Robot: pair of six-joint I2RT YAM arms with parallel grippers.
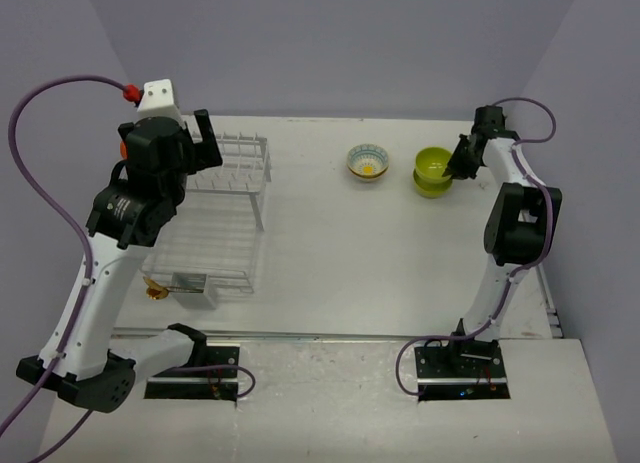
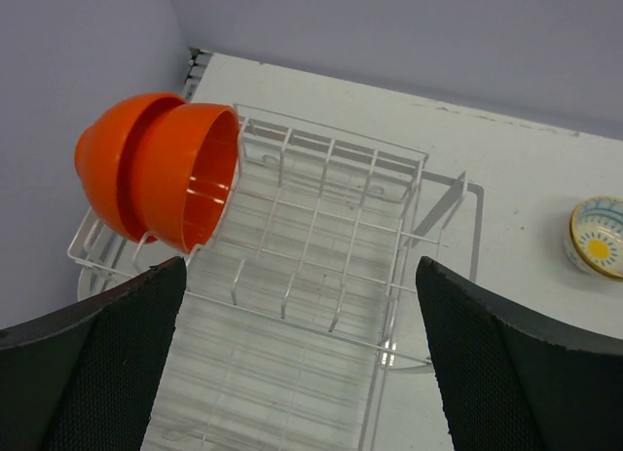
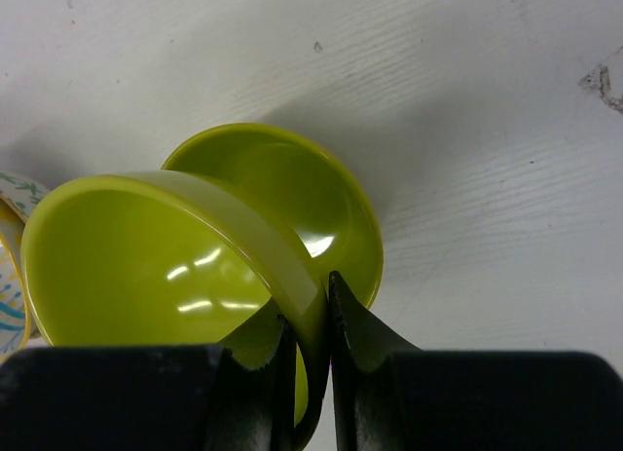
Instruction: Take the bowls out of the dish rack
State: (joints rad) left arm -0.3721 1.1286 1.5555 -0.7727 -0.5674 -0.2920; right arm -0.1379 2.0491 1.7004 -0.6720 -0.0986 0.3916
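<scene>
Orange bowls (image 2: pixel 156 173), glossy, nested, tilted in dish rack (image 2: pixel 321 242)

Two nested orange bowls (image 2: pixel 161 169) lie tipped at the dish rack's (image 1: pixel 225 213) left side. One green bowl sits at right on the bench (image 1: pixel 330 263), with another held tilted over it by the right gripper, and two stacked patterned bowls sit nearer the middle.

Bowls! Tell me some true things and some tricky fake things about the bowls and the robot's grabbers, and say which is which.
The right gripper pinches a lime-green bowl by its rim. True.
The orange bowls sit on the table. False: they lie nested in the dish rack.
The left gripper holds an orange bowl. False: it is open and empty above the rack.
The patterned bowls stand on the table, outside the rack. True.
</scene>
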